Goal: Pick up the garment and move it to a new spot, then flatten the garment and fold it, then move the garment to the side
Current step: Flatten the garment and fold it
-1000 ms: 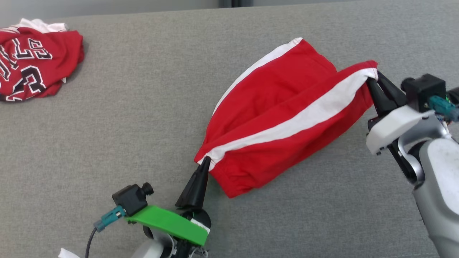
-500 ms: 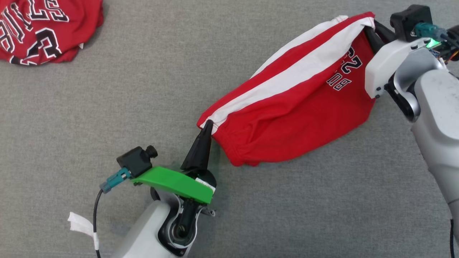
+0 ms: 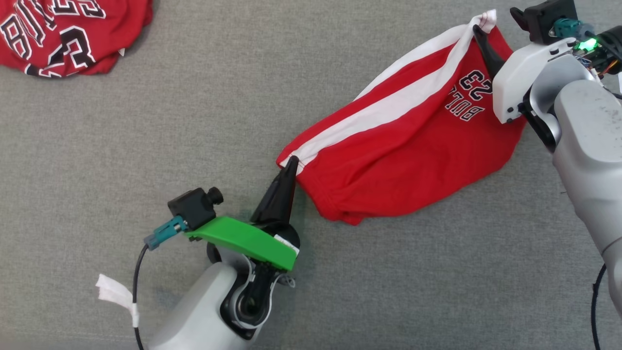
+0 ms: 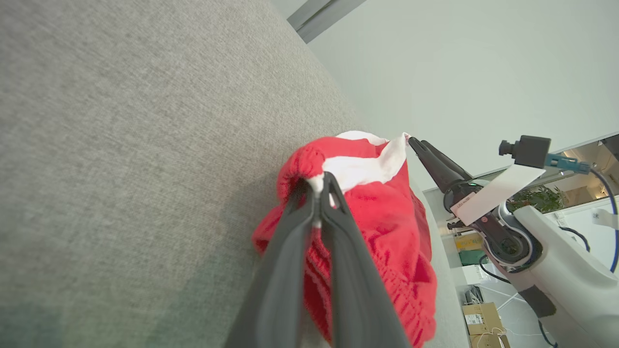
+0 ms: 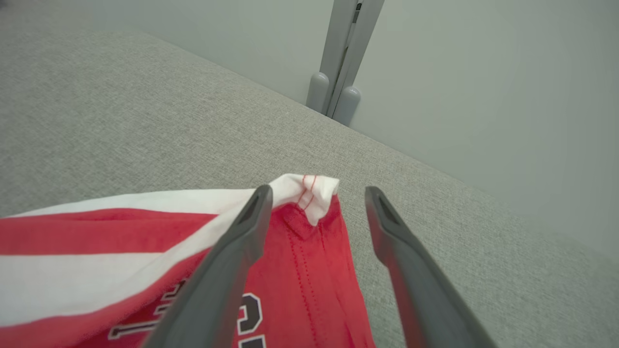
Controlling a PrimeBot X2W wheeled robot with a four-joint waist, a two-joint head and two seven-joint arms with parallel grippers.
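Garment (image 3: 403,150): red shorts, white side stripe, stretched from one pincer to the other, sagging onto the tabletop (image 3: 146,146).
Left pincer (image 3: 291,163): clamped on the waistband corner at its tips.
Right pincer (image 5: 317,192): jaws spread, hem corner between them, ungripped.
Handling: probably light, limp, prone to bunching; take it by corners or seams.
Texture: soft knit, gathered elastic waist, stitched hem; coarse grey weave beneath.

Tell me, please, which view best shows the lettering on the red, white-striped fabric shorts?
The head view: the lettering shows on the shorts, number and letters. The right wrist view crops it; the left wrist view sees bunched fabric instead.
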